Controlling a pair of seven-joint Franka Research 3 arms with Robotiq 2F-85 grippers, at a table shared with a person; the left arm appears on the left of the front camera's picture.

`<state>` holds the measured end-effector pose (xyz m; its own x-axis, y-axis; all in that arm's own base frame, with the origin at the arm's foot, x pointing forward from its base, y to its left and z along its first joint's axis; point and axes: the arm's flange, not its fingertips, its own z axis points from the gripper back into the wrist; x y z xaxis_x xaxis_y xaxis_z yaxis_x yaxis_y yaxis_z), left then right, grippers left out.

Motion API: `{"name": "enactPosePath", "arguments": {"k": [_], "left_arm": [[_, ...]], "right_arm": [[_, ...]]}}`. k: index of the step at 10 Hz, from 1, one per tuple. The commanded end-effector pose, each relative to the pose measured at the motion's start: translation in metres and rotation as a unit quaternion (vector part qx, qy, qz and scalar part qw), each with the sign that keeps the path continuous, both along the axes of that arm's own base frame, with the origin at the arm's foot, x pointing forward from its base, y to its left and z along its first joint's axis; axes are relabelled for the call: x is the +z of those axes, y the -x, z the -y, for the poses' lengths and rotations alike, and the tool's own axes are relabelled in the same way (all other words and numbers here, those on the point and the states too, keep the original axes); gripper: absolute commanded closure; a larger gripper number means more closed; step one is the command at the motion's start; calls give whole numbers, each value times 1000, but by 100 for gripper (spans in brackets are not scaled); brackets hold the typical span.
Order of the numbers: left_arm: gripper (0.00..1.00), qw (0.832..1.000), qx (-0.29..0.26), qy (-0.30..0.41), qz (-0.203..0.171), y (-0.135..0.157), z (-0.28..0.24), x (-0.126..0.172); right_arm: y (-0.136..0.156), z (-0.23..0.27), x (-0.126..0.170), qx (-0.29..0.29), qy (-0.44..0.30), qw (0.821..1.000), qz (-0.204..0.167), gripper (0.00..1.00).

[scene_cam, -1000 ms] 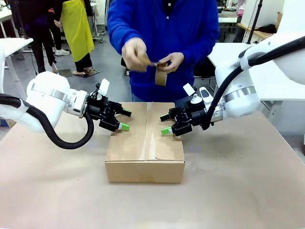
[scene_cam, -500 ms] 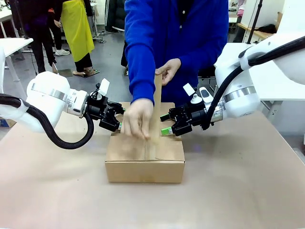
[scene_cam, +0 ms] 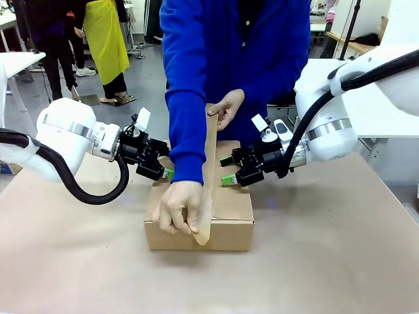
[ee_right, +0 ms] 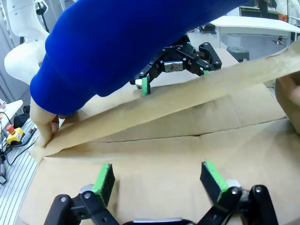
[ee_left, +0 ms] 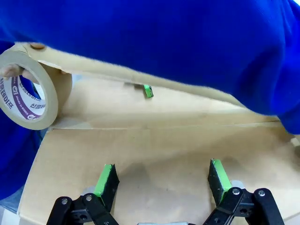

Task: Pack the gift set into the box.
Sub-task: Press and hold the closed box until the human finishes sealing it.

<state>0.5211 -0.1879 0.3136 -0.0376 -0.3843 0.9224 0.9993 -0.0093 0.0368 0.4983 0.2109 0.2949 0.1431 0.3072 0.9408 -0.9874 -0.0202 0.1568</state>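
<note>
Since half a second ago the person's hand (scene_cam: 178,207) has slid from the middle of the box (scene_cam: 229,210) to its near edge, drawing a strip of brown tape (scene_cam: 209,176) down along the seam; my two arms have not shifted. The box sits on the table (scene_cam: 327,261) between my grippers with its top flaps shut, and I cannot see the gift set. My left gripper (scene_cam: 165,164) lies over the box's left side, its green-padded fingers (ee_left: 105,178) spread wide and holding nothing, flat cardboard beneath them. My right gripper (scene_cam: 227,169) lies over the right side, likewise spread apart and empty. The person's other hand (scene_cam: 226,108) holds the tape roll (ee_left: 29,96) up beyond the far edge, the strip stretched between both hands.
</note>
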Motion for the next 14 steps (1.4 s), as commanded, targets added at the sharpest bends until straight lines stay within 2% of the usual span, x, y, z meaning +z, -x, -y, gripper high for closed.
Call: {"name": "enactPosePath", "arguments": {"k": [1, 14], "left_arm": [[0, 1000, -7, 3, 3, 2, 1, -4], [0, 1000, -7, 3, 3, 2, 1, -4]], "right_arm": [[0, -1, -2, -4, 8, 1000, 2, 0], [0, -1, -2, -4, 8, 1000, 2, 0]]}}
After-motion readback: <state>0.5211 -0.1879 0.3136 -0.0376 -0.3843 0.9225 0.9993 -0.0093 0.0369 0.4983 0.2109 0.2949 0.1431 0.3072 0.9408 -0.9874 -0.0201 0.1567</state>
